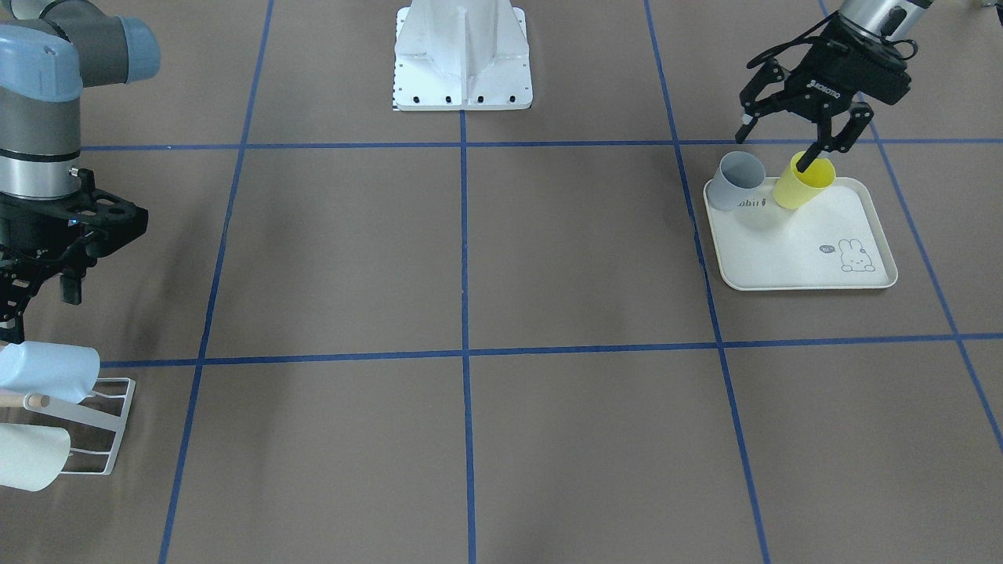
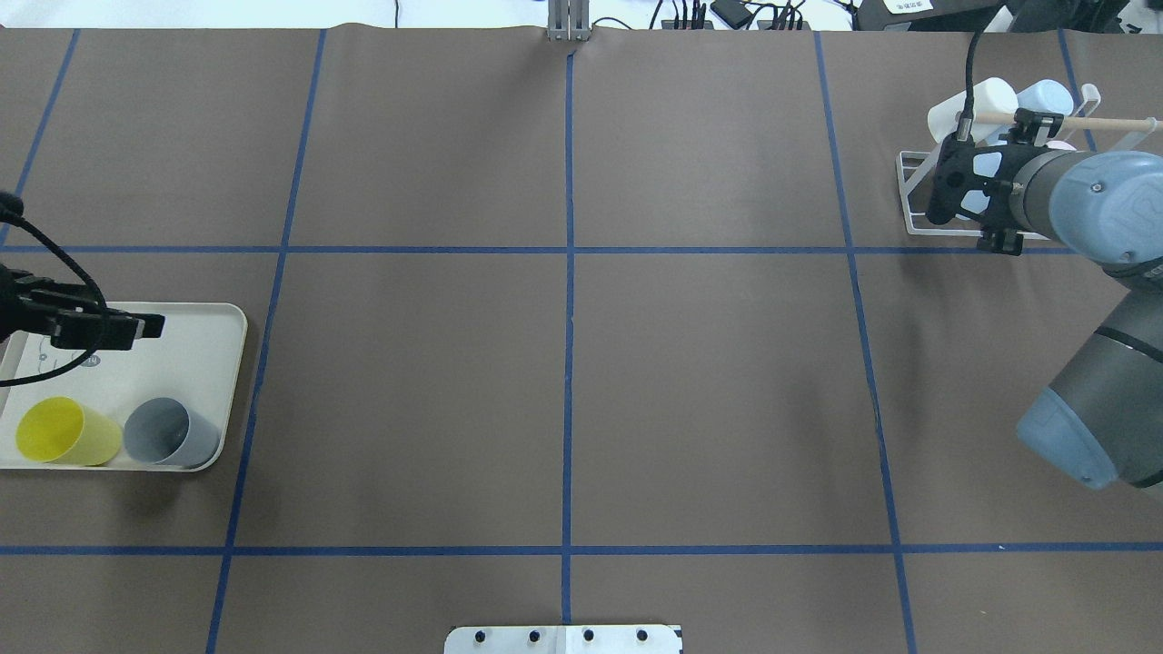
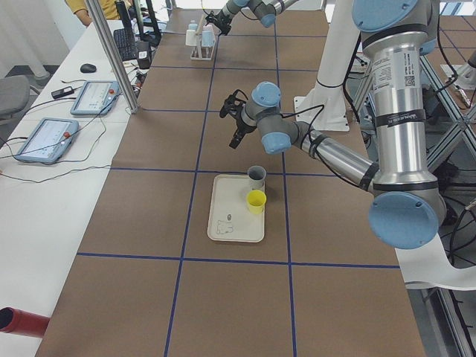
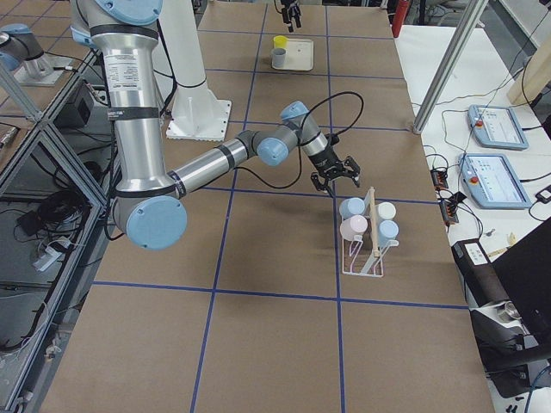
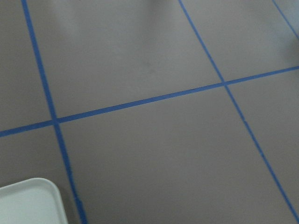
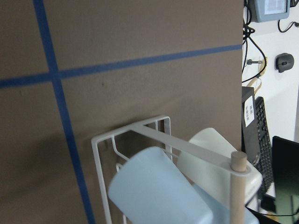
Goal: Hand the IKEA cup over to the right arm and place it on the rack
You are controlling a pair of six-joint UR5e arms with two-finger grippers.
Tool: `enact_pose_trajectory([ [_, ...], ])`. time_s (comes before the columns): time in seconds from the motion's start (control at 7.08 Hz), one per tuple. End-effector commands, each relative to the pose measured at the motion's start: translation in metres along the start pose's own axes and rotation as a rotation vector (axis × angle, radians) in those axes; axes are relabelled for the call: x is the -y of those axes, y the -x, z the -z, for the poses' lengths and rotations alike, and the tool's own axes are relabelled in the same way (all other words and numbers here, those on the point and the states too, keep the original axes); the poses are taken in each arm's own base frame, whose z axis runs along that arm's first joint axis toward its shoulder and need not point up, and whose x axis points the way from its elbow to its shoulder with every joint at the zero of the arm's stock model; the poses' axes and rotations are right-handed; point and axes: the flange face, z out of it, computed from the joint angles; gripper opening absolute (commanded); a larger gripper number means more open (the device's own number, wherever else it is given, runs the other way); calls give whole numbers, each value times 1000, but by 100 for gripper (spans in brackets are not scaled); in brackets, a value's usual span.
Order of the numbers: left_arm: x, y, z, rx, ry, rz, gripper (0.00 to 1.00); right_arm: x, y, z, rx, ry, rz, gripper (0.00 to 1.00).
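A yellow cup (image 1: pixel 803 186) and a grey cup (image 1: pixel 740 180) stand open side up on a cream rabbit-print tray (image 1: pixel 807 251); they also show in the overhead view, the yellow cup (image 2: pixel 64 431) and the grey cup (image 2: pixel 170 432). My left gripper (image 1: pixel 776 145) is open and empty, held well above the tray's far part, apart from both cups. The white wire rack (image 2: pixel 911 200) with a wooden dowel (image 2: pixel 1090 123) holds several pale cups. My right gripper (image 2: pixel 945 182) hangs open and empty just beside the rack, on its table-centre side.
The rack also shows at the front view's lower left (image 1: pixel 110 423), with a pale blue cup (image 1: pixel 47 370) and a white cup (image 1: pixel 31 456) on it. The robot's white base plate (image 1: pixel 462 86) sits at the middle of the near edge. Blue tape lines grid the brown table.
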Motion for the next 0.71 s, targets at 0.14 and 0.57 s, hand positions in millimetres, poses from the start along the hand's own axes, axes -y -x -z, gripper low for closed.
enact_pose_trajectory([
  [0.14,-79,106,-35,79,-67,-83,100,34,32,29,245,-139,-397,100],
  [0.57,-118,137,-34,78,-48,-75,100,46,42,55,355,-179,-486,100],
])
